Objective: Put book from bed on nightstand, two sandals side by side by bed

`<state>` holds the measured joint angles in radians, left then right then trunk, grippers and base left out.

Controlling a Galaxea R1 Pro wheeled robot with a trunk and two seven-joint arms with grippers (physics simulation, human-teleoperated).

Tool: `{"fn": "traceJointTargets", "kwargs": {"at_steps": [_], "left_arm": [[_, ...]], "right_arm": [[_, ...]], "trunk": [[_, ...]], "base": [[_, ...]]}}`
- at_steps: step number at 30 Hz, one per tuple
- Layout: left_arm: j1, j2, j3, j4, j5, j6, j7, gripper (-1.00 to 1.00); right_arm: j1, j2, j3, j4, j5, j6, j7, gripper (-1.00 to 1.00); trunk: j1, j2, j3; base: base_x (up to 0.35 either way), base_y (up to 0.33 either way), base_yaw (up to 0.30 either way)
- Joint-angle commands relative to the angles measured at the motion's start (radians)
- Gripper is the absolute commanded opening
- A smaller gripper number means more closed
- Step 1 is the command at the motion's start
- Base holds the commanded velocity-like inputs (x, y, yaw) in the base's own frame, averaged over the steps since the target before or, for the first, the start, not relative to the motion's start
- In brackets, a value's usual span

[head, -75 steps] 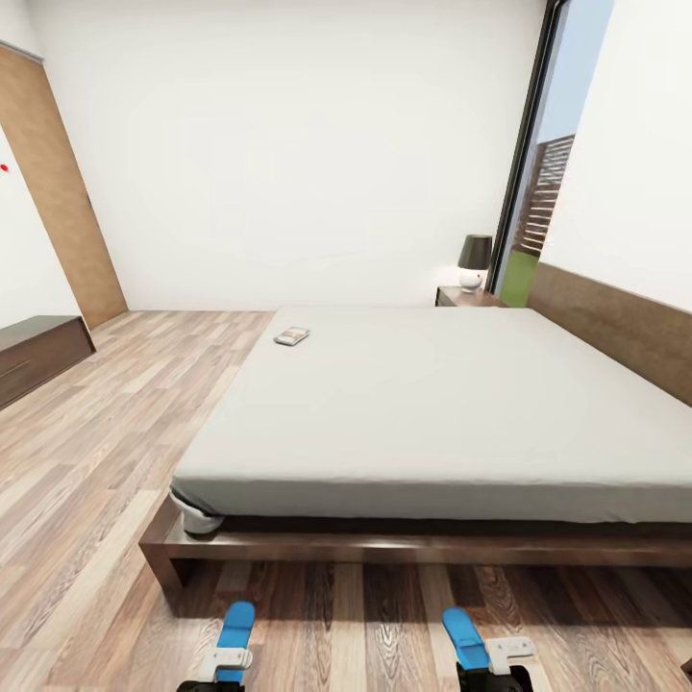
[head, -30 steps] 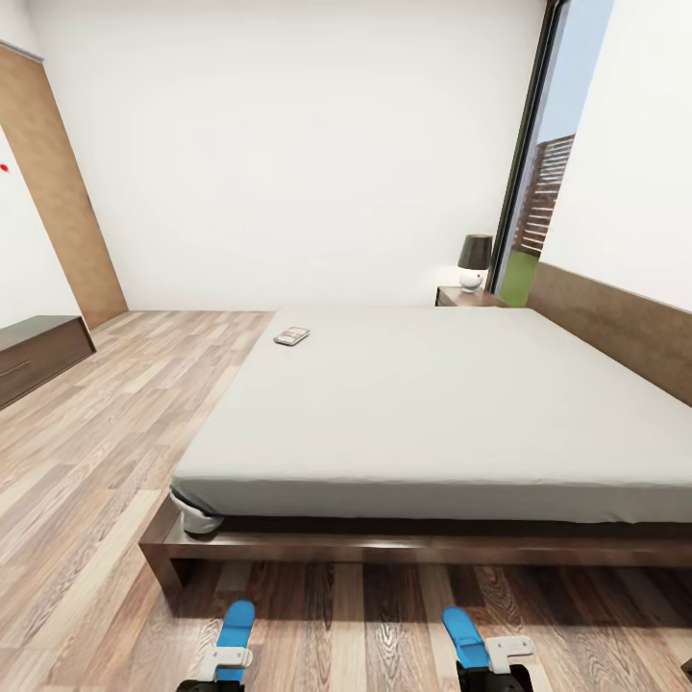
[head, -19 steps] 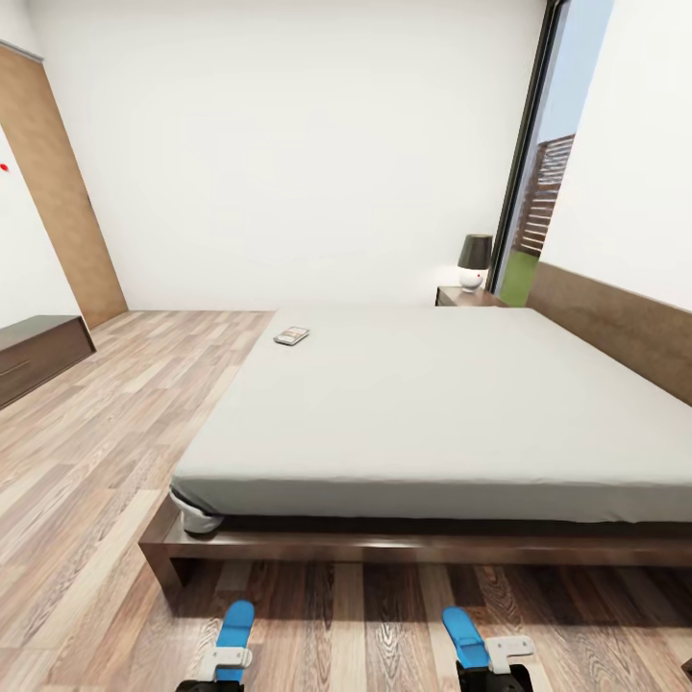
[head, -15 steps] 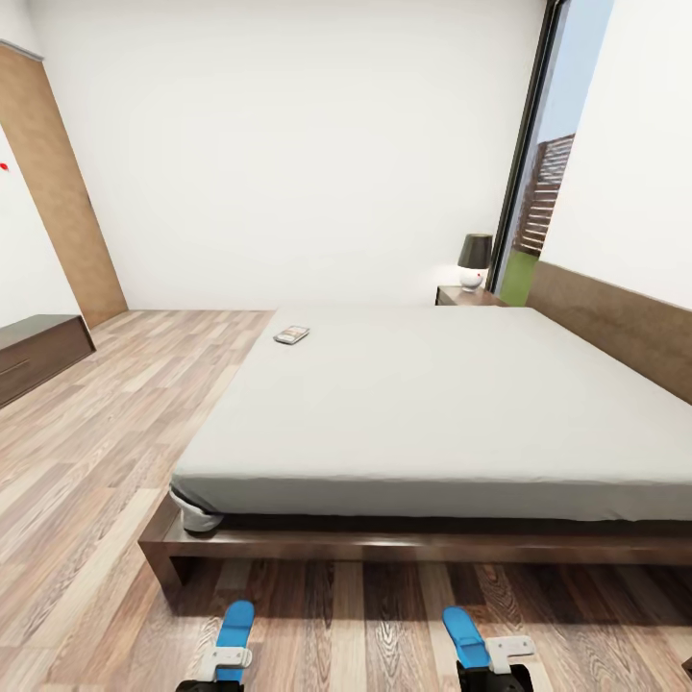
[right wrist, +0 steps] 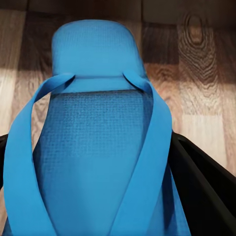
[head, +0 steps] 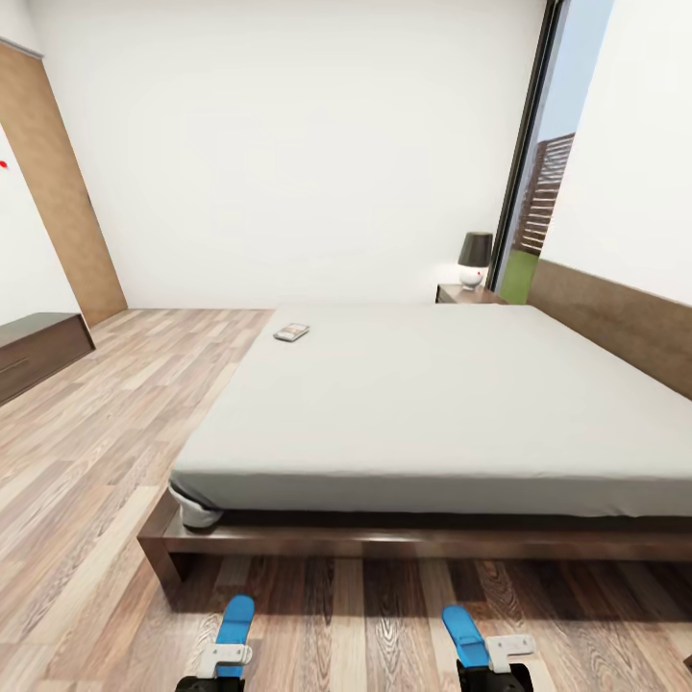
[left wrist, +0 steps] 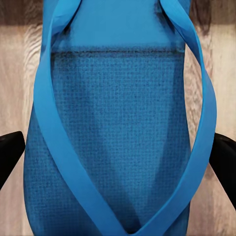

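The book (head: 291, 333) lies flat on the off-white mattress of the bed (head: 432, 413), near its far left corner. A nightstand (head: 468, 296) stands beyond the bed's far side, by the window. My left gripper (head: 223, 665) is shut on one blue sandal (head: 235, 620), held over the floor in front of the bed frame. In the left wrist view the sandal (left wrist: 118, 128) sits between the black fingers (left wrist: 10, 153). My right gripper (head: 500, 661) is shut on the other sandal (head: 463, 634), and the right wrist view has that sandal (right wrist: 98, 132) over the planks.
A dark-shaded lamp (head: 474, 259) stands on the nightstand. The headboard (head: 615, 327) runs along the right wall. A low dark cabinet (head: 38, 351) and a wooden door panel (head: 62, 192) are at the left. Wood floor lies left of the bed.
The whole picture has shifted very slightly, so the camera moved a little. Both sandals stay held and the book has not moved.
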<state>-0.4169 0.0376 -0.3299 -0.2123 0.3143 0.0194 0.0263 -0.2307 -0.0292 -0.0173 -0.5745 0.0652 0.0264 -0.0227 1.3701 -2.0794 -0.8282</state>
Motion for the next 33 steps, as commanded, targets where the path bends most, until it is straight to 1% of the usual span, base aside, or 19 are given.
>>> {"fn": "traceJointTargets", "kwargs": {"at_steps": [1,6,11,15,20,30,33], "left_arm": [[0.000,0.001,-0.009,-0.001,0.009,0.001,0.003,-1.00],[0.000,0.001,-0.009,-0.002,0.009,-0.003,0.003,-1.00],[0.000,0.001,-0.009,-0.002,0.009,-0.005,0.003,-1.00],[0.000,0.001,-0.009,-0.002,0.009,-0.019,0.003,-1.00],[0.000,0.001,-0.009,0.000,0.008,-0.039,0.003,-1.00],[-0.002,0.001,-0.009,-0.003,0.007,-0.037,0.011,-1.00],[-0.016,0.001,-0.009,-0.003,0.006,-0.035,0.023,-1.00]], "right_arm": [[0.000,0.000,-0.001,-0.002,0.007,0.003,-0.002,-1.00],[-0.001,-0.001,-0.001,-0.034,0.007,0.004,0.000,-1.00],[-0.001,0.000,-0.003,-0.088,0.008,0.010,0.032,-1.00],[-0.002,0.002,-0.002,-0.111,0.007,0.018,0.046,-1.00],[-0.008,0.003,0.000,-0.117,0.007,0.021,0.049,-1.00],[-0.013,0.002,-0.001,-0.116,0.002,0.023,0.050,-1.00],[-0.013,0.001,-0.002,-0.117,0.003,0.023,0.050,-1.00]], "trunk": [[0.004,-0.008,-0.004],[0.004,-0.008,-0.004],[0.004,-0.008,-0.004],[0.019,-0.036,-0.017],[0.038,-0.071,-0.032],[0.077,-0.141,-0.064],[0.088,-0.162,-0.073]], "base": [[0.000,0.000,0.000],[0.000,0.000,0.000],[0.000,0.000,0.000],[0.000,0.000,0.000],[0.000,0.000,0.000],[0.000,0.000,0.000],[0.000,0.000,0.000]]}}
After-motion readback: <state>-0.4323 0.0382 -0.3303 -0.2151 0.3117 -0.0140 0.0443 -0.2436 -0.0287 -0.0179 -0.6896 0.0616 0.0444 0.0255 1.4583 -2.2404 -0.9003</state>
